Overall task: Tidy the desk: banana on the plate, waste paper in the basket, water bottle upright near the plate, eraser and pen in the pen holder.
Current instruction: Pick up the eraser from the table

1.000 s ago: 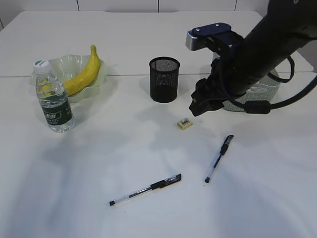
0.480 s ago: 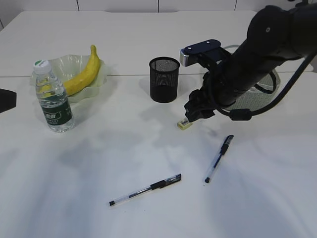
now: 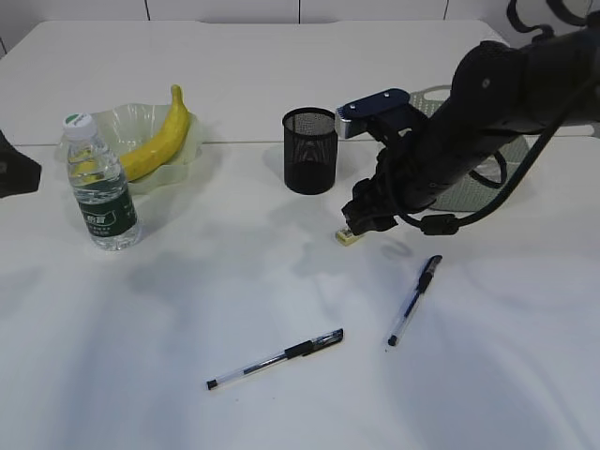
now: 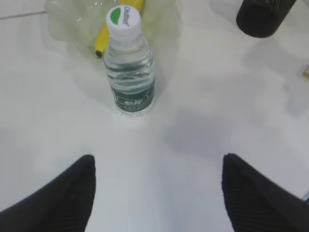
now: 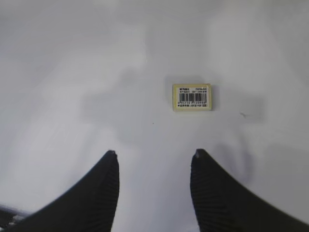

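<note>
Table white, seam across | left gripper released | right gripper released

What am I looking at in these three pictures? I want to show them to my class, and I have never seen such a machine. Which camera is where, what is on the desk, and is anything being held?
This is a robot with two arms, each ending in a two-fingered gripper. The wide picture comes from a camera in front, looking down at the white table. The other two come from cameras on the wrists, so the dark shapes at the bottom are gripper fingers.

The right gripper is open, just above a small eraser, holding nothing. The left gripper is also open and empty, facing an upright water bottle.

Also on the table: a banana on a pale plate, a black mesh pen holder, two pens, and a basket mostly hidden behind the right arm.
</note>
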Robot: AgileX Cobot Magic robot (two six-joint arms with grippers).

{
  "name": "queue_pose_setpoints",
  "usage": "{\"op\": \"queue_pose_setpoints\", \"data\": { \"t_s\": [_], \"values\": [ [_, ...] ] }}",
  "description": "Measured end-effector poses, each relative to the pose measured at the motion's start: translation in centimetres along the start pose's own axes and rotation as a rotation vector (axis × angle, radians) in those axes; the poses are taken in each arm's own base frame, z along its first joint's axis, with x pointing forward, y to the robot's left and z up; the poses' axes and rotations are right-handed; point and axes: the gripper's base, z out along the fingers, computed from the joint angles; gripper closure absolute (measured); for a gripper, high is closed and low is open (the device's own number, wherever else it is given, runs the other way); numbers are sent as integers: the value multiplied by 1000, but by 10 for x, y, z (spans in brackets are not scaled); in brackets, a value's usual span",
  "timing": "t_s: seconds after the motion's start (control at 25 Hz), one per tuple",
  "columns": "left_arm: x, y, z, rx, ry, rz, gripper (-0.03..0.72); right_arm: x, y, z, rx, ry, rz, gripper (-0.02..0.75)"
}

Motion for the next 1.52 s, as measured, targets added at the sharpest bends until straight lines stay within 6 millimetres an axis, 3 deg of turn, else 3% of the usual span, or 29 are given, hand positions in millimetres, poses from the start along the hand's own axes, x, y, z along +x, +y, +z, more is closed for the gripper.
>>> {"op": "queue_pose_setpoints", "data": {
  "t_s": [0.32, 0.84, 1.04, 1.52],
  "values": [
    [11, -3, 13, 22, 141, 40, 108, -6, 1, 3, 23, -52, -8, 374],
    [12, -3, 14, 24, 172, 65, 108, -22, 4, 43, -6, -18, -21, 355],
    [12, -3, 14, 24, 172, 67, 108, -18, 2, 53, 0, 15, -30, 354],
    [12, -3, 14, 23, 172, 69, 108, -17, -4, 53, 60, 33, -48, 352]
  ]
}}
